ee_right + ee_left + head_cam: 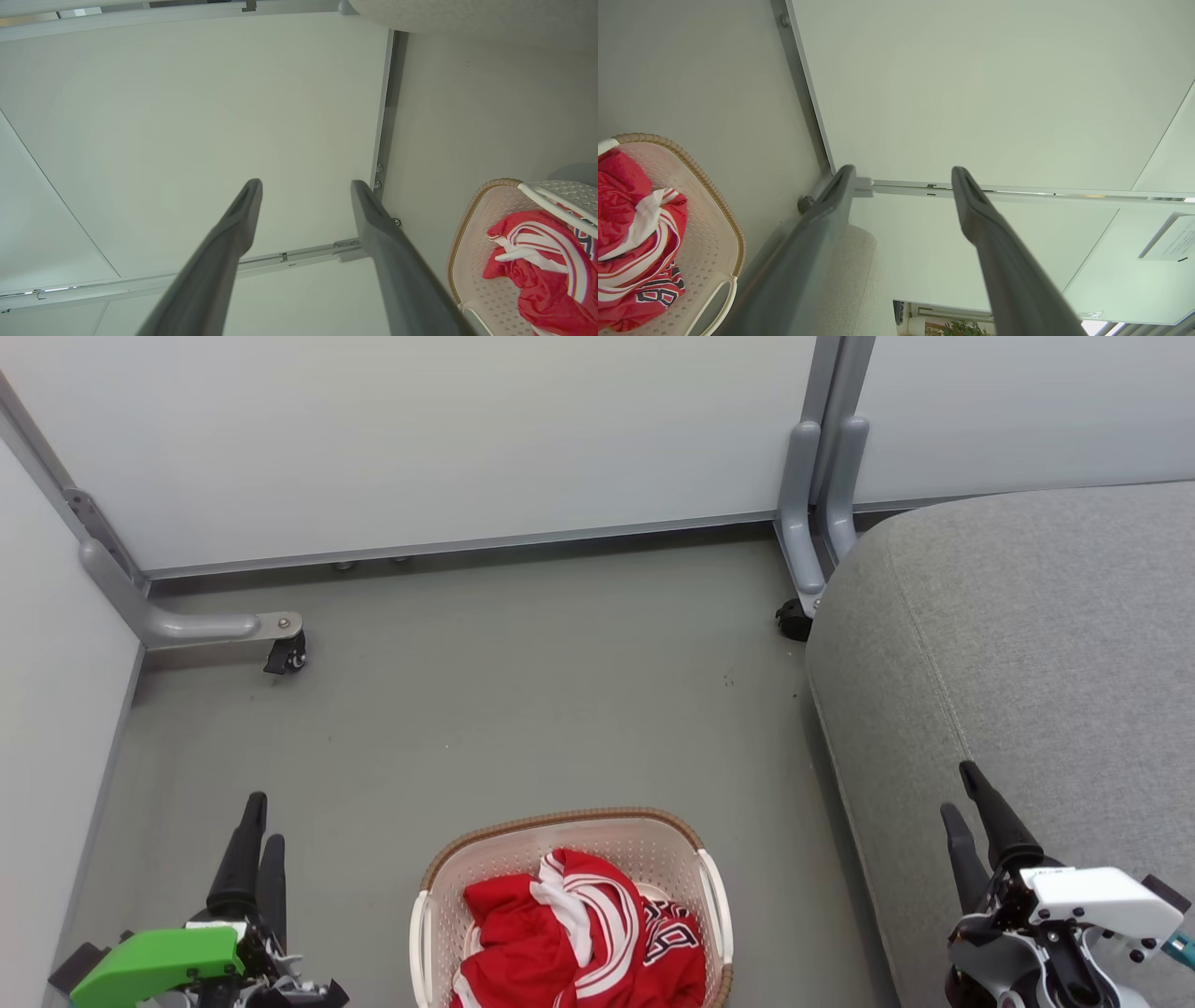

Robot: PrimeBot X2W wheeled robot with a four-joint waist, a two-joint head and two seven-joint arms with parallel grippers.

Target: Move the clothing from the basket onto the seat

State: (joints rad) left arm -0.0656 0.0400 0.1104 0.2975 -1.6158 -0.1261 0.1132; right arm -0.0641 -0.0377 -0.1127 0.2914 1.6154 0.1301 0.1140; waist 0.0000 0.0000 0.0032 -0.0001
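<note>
Red clothing (579, 933) with white stripes and dark numbers lies bunched in the cream basket (644, 845) on the floor at the bottom centre of the head view. The grey seat (1036, 644) fills the right side. My left gripper (261, 821) stands open at the lower left, left of the basket, holding nothing. Over the seat's front edge at the lower right, my right gripper (964, 790) is open and empty. The left wrist view has the basket (717, 219) and clothing (630, 238) at its left; in the right wrist view the basket (472, 247) and clothing (546, 266) lie at lower right.
Pale partition panels (420, 429) close the back and left. Their grey feet with black casters (285, 655) (794, 619) stand on the grey floor (523, 700) between the basket and the wall.
</note>
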